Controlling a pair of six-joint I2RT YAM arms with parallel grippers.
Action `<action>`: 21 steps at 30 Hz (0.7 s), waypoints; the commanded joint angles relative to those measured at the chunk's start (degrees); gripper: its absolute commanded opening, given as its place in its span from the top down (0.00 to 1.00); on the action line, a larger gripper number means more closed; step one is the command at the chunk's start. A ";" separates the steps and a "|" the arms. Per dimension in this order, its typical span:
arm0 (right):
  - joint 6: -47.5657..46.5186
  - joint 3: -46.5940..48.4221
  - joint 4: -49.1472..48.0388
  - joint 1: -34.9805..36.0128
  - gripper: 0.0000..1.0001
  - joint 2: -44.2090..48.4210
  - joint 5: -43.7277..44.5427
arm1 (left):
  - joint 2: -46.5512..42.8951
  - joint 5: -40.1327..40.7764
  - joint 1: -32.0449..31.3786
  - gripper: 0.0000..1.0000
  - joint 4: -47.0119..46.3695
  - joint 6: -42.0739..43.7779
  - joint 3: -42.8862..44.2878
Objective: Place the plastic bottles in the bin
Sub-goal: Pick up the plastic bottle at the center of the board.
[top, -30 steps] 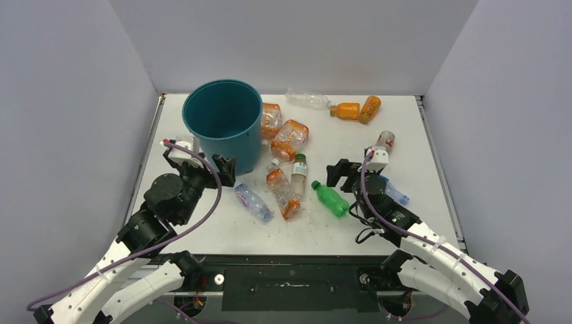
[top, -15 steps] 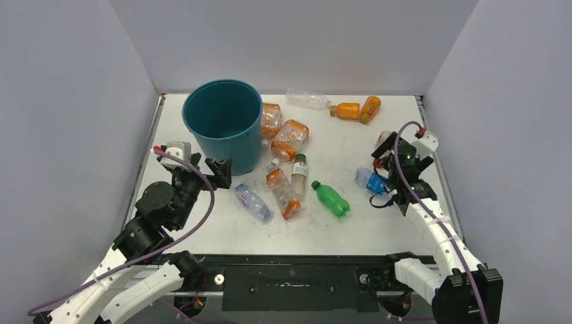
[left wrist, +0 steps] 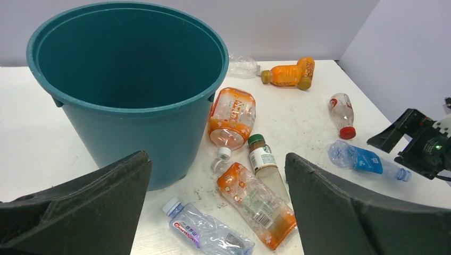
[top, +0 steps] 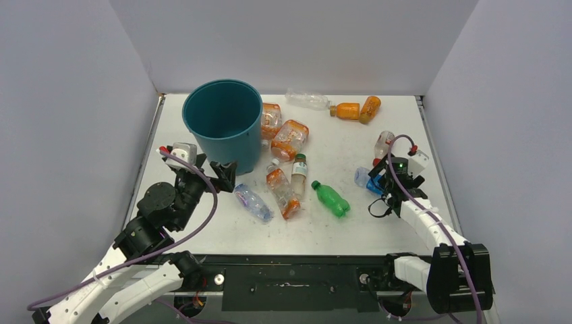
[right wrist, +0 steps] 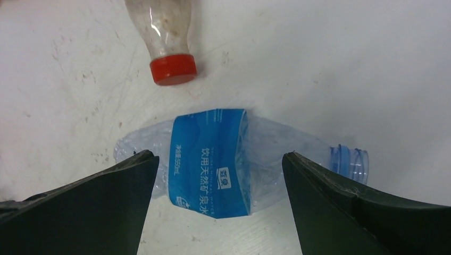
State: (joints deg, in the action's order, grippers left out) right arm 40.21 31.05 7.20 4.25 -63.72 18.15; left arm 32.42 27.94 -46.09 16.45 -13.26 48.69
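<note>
So the right gripper [right wrist: 217,170] had been swung away from the middle of the top view, where the green bottle [top: 330,198] lay, over to the right edge. By now it was lowered over the blue-label bottle [right wrist: 208,149]. Its jaws were spread wide, one on either side of the label, with nothing pinched and no contact that could be made out. A red-cap bottle [right wrist: 166,37] was seen lying just above it in the wrist view.

The left gripper [left wrist: 217,159] had barely been shifted. It was parked at the lower left of the bin [top: 229,145], also spread and empty.

The bin was found at upper left of the top view. The bottles [top: 290,138] were scattered over the table [top: 378,229], with a bunch right of the bin and three along the top.

A grab was apparently being lined up on the right. Most of the work was judged to be still ahead, and a carry across to the bin would be needed.
</note>
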 commanded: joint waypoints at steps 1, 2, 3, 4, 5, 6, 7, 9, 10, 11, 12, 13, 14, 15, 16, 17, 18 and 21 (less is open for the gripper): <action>-2.23 -0.96 -2.86 1.79 0.10 -1.43 -3.46 | -1.05 -1.83 -0.32 0.04 -2.49 1.04 0.93; -2.24 -1.27 -2.54 2.35 0.10 -1.52 -2.82 | -1.05 -2.16 -0.32 0.04 -2.57 1.04 0.89; -2.03 -1.64 -2.21 2.63 0.10 -1.32 -2.07 | -1.04 -2.35 -0.32 0.04 -2.56 1.04 0.87; -1.39 -2.27 -2.18 2.65 0.10 -0.79 -1.83 | -0.93 -2.49 -0.32 0.04 -2.59 1.12 0.90; -0.53 -2.93 -2.26 2.59 0.10 -0.26 -1.46 | -0.87 -2.60 -0.33 0.04 -2.56 1.13 0.95; 0.78 -3.26 -1.60 2.26 0.10 0.39 -0.44 | -0.82 -2.63 -0.31 0.04 -2.58 1.13 0.89; 2.51 -3.62 -0.77 1.72 0.10 1.33 0.52 | -0.79 -2.61 -0.32 0.04 -2.56 1.13 0.89; 7.09 -5.07 0.45 0.20 0.10 4.45 1.16 | -0.81 -2.42 -0.38 0.04 -2.67 1.21 0.75; 8.82 -5.80 0.83 -0.45 0.10 6.43 1.07 | -0.77 -2.33 -0.39 0.04 -2.70 1.22 0.71; 10.78 -6.43 1.23 -0.88 0.10 8.74 0.95 | -0.70 -2.29 -0.41 0.04 -2.70 1.24 0.71; 12.78 -7.19 1.69 -1.37 0.10 11.55 0.44 | -0.70 -2.33 -0.39 0.04 -2.70 1.22 0.71; 14.94 -8.01 1.83 -1.66 0.10 13.31 -0.63 | -0.65 -2.47 -0.36 0.04 -2.70 1.27 0.72; 17.17 -8.83 2.08 -1.79 0.10 14.51 -1.69 | -0.69 -2.58 -0.37 0.04 -2.73 1.28 0.76; 19.91 -9.61 2.22 -1.81 0.10 15.43 -3.10 | -0.70 -2.62 -0.37 0.04 -2.74 1.30 0.79; 22.58 -10.60 1.90 -1.85 0.10 15.93 -4.18 | -0.72 -2.71 -0.38 0.04 -2.74 1.30 0.72; 25.20 -11.83 1.10 -1.83 0.10 16.14 -5.03 | -0.76 -2.72 -0.39 0.04 -2.76 1.30 0.71; 28.08 -13.30 -0.26 -1.84 0.10 16.13 -5.79 | -0.89 -2.76 -0.39 0.04 -2.74 1.30 0.71; 34.64 -17.69 -6.11 -1.81 0.10 15.14 -6.32 | -1.03 -2.64 -0.51 0.04 -2.79 1.30 0.58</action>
State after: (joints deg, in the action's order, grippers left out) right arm 62.24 18.11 7.18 2.59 -47.46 14.00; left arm 31.73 26.11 -46.15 16.45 -12.80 48.69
